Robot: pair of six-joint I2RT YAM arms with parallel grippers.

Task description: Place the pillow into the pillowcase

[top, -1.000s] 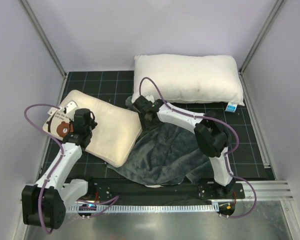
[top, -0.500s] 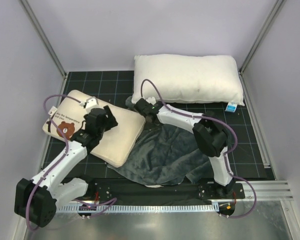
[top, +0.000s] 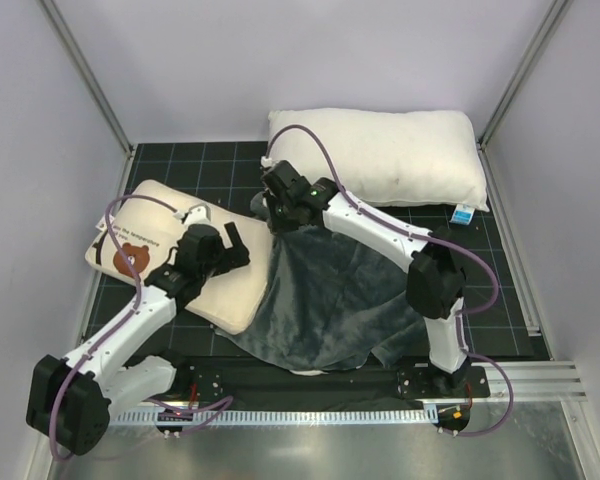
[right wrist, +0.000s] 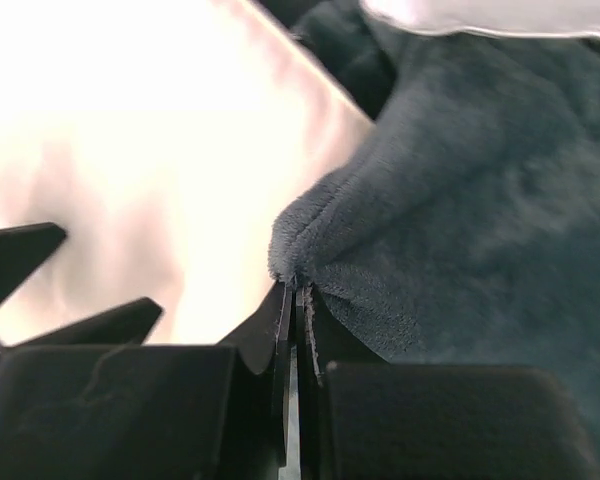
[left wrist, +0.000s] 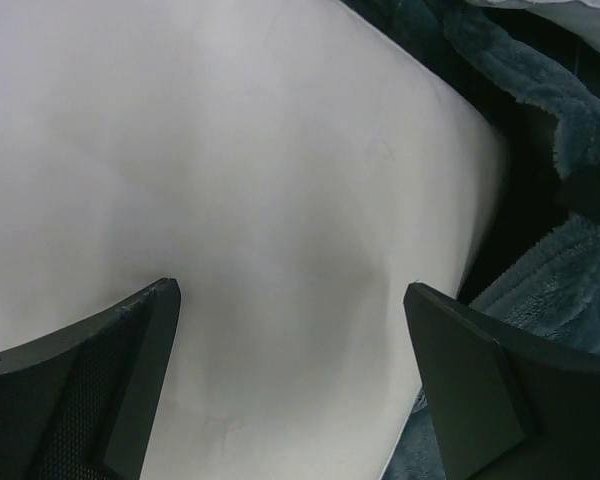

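Observation:
The cream pillow [top: 238, 290] with its brown bear face [top: 133, 257] lies at the left of the mat. My left gripper [top: 236, 246] hovers over its right half, open; in the left wrist view the wide-apart fingers [left wrist: 140, 340] frame bare pillow [left wrist: 240, 180] and hold nothing. The pillowcase [top: 330, 300] lies crumpled to the pillow's right, dark grey side up, with no zebra stripes showing. My right gripper [top: 277, 218] is shut on the pillowcase's plush edge [right wrist: 305, 235] and holds it raised next to the pillow's right end [right wrist: 130, 150].
A larger, puffy white pillow [top: 380, 155] lies along the back, just behind the right gripper. A small blue-and-white box [top: 464, 213] sits by its right corner. Metal frame posts and purple walls enclose the black gridded mat [top: 500, 300].
My left gripper opened wide and slid right from the bear-face end to the pillow's right half. My right gripper shut on the pillowcase edge and lifted it up and back.

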